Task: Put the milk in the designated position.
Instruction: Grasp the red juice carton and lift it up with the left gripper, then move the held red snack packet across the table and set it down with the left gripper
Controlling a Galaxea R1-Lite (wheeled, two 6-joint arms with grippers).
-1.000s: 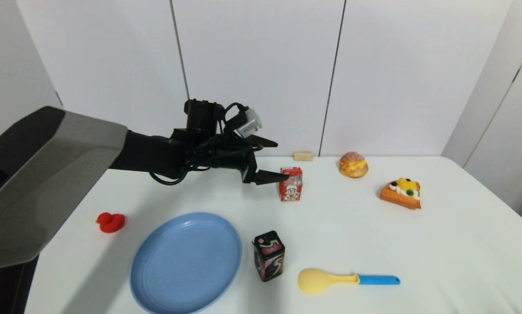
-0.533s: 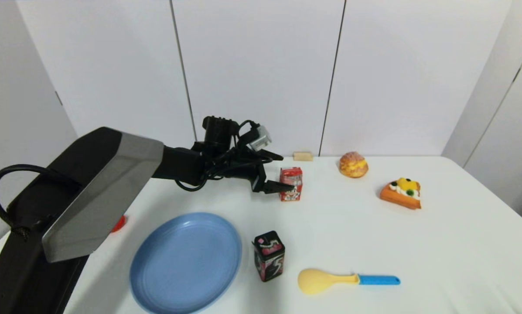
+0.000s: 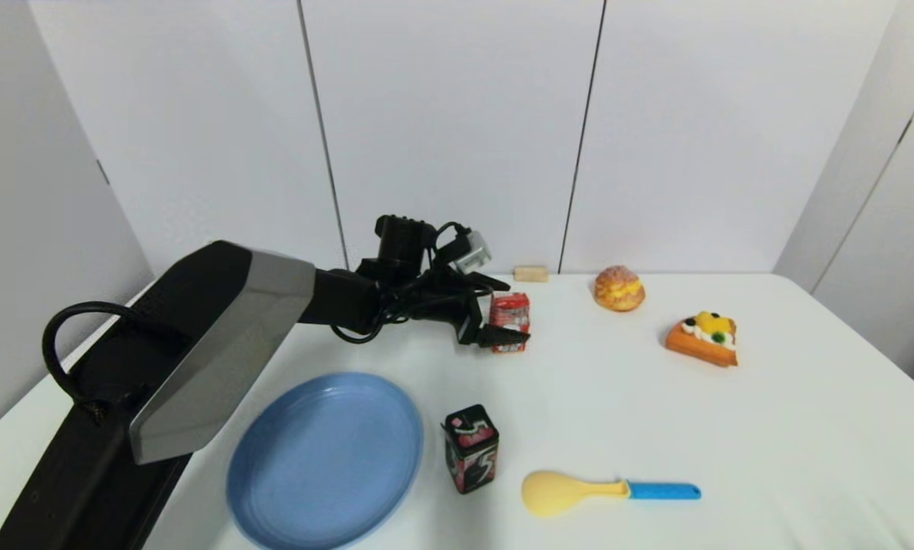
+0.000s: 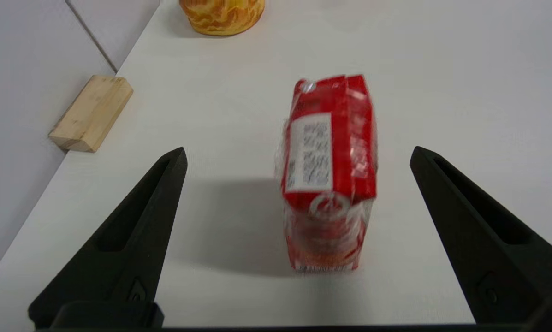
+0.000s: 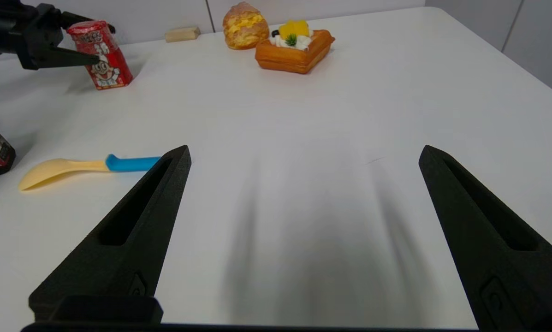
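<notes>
The milk (image 3: 511, 319) is a small red carton standing upright at the back middle of the table. My left gripper (image 3: 507, 312) is open and level with it, one finger in front of the carton and one behind. In the left wrist view the milk (image 4: 329, 175) stands between the two fingertips of my left gripper (image 4: 298, 151) with clear gaps on both sides. My right gripper (image 5: 304, 147) is open and holds nothing, low over bare table near the front right; it is out of the head view. No marking for the designated position shows on the tabletop.
A blue plate (image 3: 325, 458) lies front left, with a black box (image 3: 470, 449) beside it. A yellow spoon (image 3: 609, 489) with a blue handle lies near the front. A cream puff (image 3: 618, 288), a waffle slice (image 3: 702, 338) and a wooden block (image 3: 531, 273) sit at the back.
My left arm has reached further right and lower, bringing its open fingers from beside the milk to either side of it. The arm's shell now hides the red toy at the left.
</notes>
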